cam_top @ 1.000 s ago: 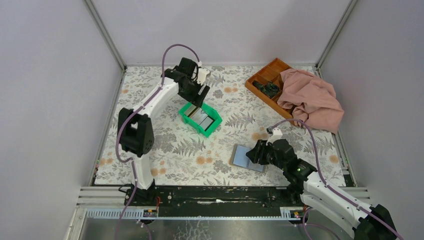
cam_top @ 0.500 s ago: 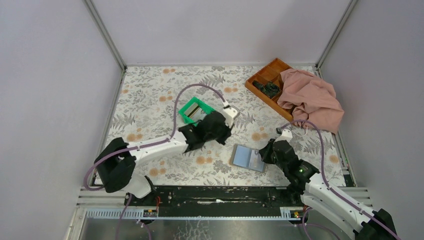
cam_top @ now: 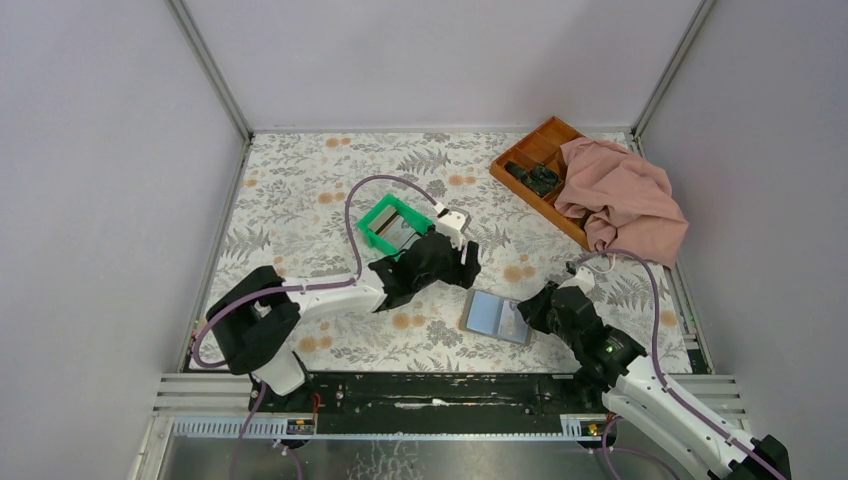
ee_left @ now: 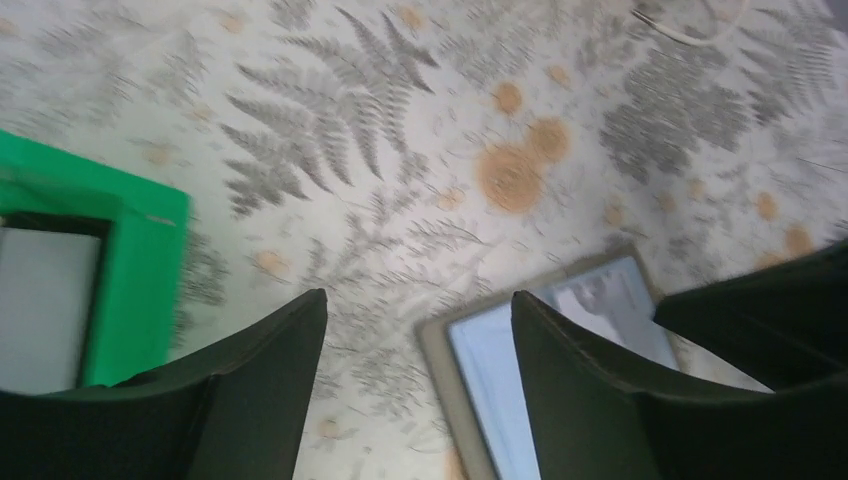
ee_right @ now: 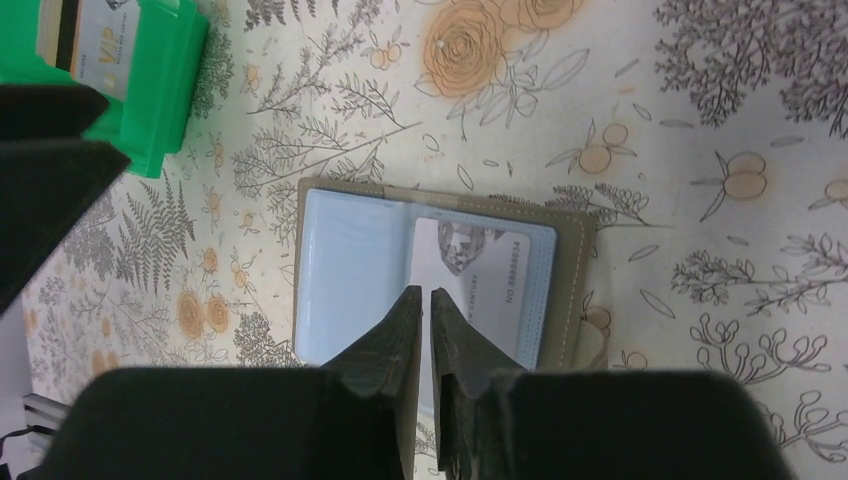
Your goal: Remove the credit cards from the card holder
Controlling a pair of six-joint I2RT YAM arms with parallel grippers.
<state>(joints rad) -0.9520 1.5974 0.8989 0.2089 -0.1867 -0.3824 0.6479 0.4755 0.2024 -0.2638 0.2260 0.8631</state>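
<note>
On the near middle of the mat, the holder (cam_top: 497, 316) lies open and flat, where it lay a second ago. The left gripper (cam_top: 455, 262) has changed most. A second ago it hung over the bin (cam_top: 395, 222) at the far side; now its arm stretches low across the mat and its fingers (ee_left: 260, 380) stand wide apart with nothing between them, just short of the holder's far-left corner. The right gripper (ee_right: 425, 300) has drawn back toward the holder's right edge. Its fingers are nearly together with a thin slit between them, and nothing shows in the slit. Whether they touch the card (ee_right: 470, 270) beneath them I cannot tell.

Cards (ee_right: 90, 50) sit in the bin, while that one whitish card is still tucked in the holder's right-hand slot. So the job looks partly done, with the left arm coming back for another card.

The mat (cam_top: 300, 200) is pale, printed with grey ferns and orange flowers, and lies smooth. A tray (cam_top: 530, 160) holding some dark items stands at the far right corner, half covered by a pink cloth (cam_top: 625, 200). Plain lilac-grey walls (cam_top: 440, 60) close in three sides.
</note>
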